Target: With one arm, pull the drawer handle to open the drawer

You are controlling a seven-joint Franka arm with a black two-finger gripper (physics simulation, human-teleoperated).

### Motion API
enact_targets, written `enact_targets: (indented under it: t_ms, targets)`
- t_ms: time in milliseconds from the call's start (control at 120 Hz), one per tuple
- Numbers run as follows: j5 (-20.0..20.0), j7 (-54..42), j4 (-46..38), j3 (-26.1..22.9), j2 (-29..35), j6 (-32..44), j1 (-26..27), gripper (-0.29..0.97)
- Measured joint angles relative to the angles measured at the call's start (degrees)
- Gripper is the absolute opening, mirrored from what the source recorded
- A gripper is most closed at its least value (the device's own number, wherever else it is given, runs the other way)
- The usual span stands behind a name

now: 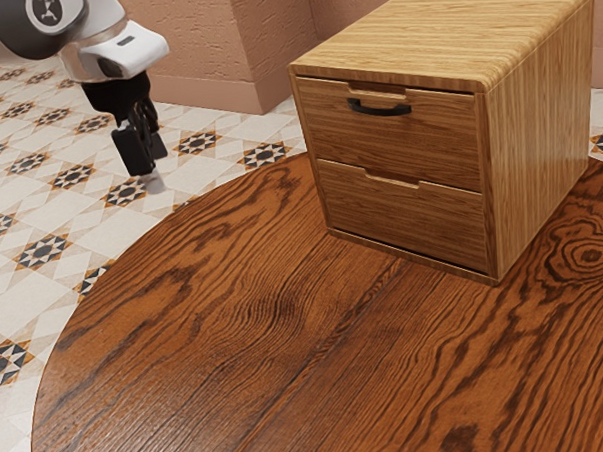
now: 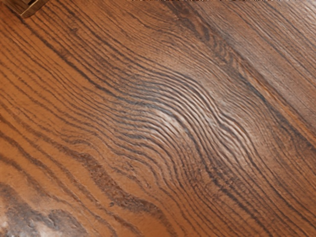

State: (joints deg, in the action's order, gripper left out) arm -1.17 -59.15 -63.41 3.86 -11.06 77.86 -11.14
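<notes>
A light wooden cabinet (image 1: 537,126) with two drawers stands at the back right of the round dark wooden table (image 1: 288,367). The top drawer (image 1: 428,145) carries a black handle (image 1: 379,108) near its upper edge, and its front sits flush with the cabinet, as does the lower drawer (image 1: 401,214). My gripper (image 1: 144,165) hangs at the exterior view's upper left, fingers pointing down, open and holding nothing. It is well to the left of the handle, above the table's far left rim. In the wrist view, table grain (image 2: 158,128) lies below my hand, with a cabinet corner (image 2: 25,6) at the edge.
Patterned tile floor (image 1: 40,197) surrounds the table. A pinkish wall (image 1: 203,40) runs behind it. Bare tabletop stretches between my gripper and the cabinet front.
</notes>
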Motion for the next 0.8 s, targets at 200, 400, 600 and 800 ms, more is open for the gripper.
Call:
enact_targets:
  t_ms: [200, 400, 600, 800]
  targets:
    - [-0.09, 0.66, -0.3, 0.18, 0.13, 1.14, -0.33, 0.68]
    - [-0.83, 1.15, -3.91, -0.77, 3.56, 1.29, 2.68, 0.68]
    - [-0.79, -5.28, -8.79, -6.02, 7.98, 1.73, 6.42, 0.68]
    - [-0.97, -15.75, -9.47, -9.24, 6.42, 7.95, 6.23, 0.68]
